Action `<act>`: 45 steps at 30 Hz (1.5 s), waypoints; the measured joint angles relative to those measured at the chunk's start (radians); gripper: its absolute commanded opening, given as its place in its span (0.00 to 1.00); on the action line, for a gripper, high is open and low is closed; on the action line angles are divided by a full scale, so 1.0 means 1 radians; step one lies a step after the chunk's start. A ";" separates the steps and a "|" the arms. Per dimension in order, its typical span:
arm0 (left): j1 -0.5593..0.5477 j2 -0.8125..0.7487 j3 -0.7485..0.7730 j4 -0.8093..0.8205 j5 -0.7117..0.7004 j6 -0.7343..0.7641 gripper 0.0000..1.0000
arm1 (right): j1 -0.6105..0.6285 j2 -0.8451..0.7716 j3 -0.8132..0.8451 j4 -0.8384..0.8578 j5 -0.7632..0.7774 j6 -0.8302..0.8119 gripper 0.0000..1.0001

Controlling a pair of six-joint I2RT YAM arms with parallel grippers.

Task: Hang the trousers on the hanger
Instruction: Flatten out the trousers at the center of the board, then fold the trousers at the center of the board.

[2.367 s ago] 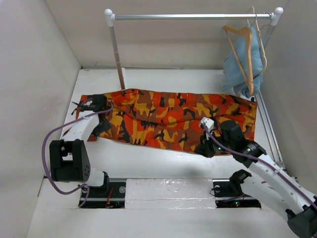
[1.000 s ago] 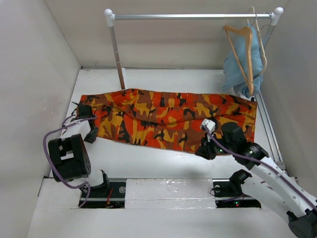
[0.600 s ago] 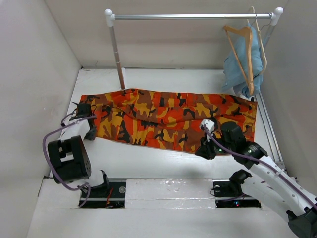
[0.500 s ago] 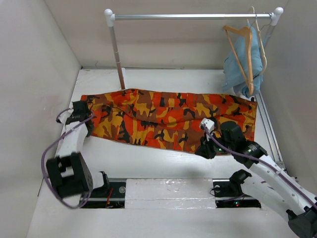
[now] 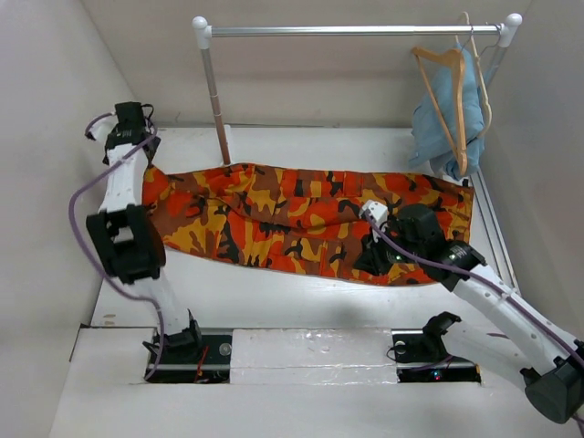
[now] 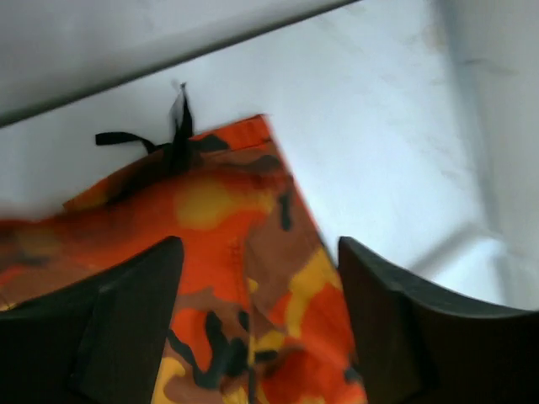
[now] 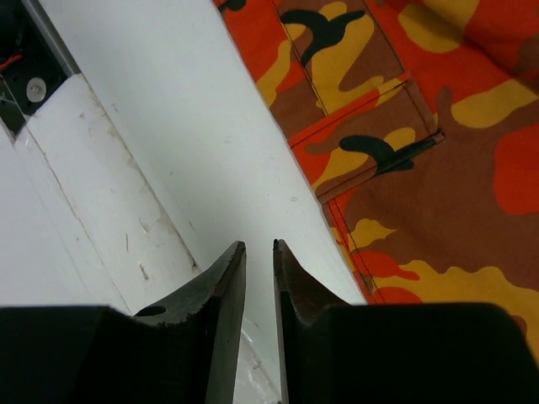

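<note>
The counter (image 5: 301, 301) is flat and white, and plain pale walls stand close around it like the inside of a big box: a left wall (image 5: 55, 109), a back wall (image 5: 319, 82) and a right wall (image 5: 547, 137). At the back stands a clothes rail (image 5: 365, 30) with a shiny metal bar across the top, a round white joint (image 5: 200, 25) at each end, and a thin pole (image 5: 217, 100) going down to the counter on the left. The light is soft and even with only faint shadows, and the near part of the counter has a few small scratches.
</note>
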 measured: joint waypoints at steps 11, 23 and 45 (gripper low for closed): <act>0.053 -0.094 -0.245 -0.088 -0.078 0.050 0.67 | 0.002 -0.050 0.000 0.001 0.011 0.027 0.00; 0.290 -0.297 -0.778 0.090 0.024 0.036 0.65 | 0.007 -0.127 -0.002 -0.062 0.051 0.051 0.39; 0.334 -0.040 -0.661 0.407 0.164 0.137 0.00 | 0.007 -0.143 0.007 -0.090 0.159 0.166 0.37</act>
